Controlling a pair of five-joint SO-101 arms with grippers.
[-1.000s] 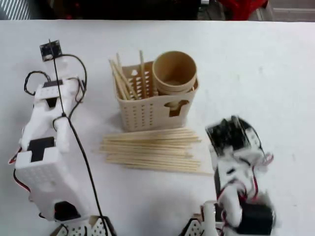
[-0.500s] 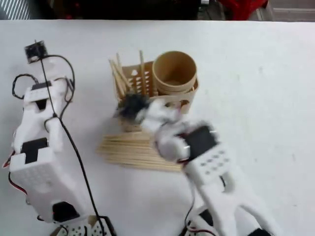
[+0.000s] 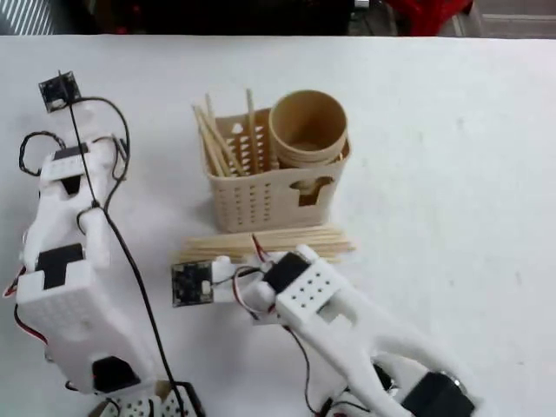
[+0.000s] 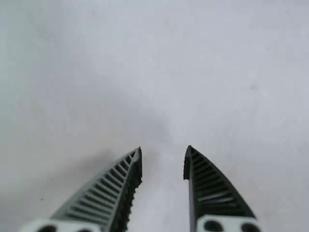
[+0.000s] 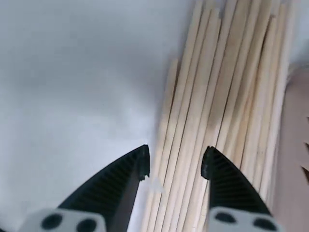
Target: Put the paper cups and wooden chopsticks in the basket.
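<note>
- Right gripper (image 5: 175, 162) — parted, above edge of loose wooden chopsticks (image 5: 227, 96) lying beside basket (image 3: 261, 201).
- Left gripper (image 4: 162, 157) — parted, above bare table (image 4: 203, 63).
- Paper cups (image 3: 308, 130) — upright inside basket, with a few chopsticks.

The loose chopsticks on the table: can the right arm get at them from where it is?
Probably yes. The right arm hangs directly over the chopsticks, with its jaws open around the sticks at the pile's edge and nothing in between.
</note>
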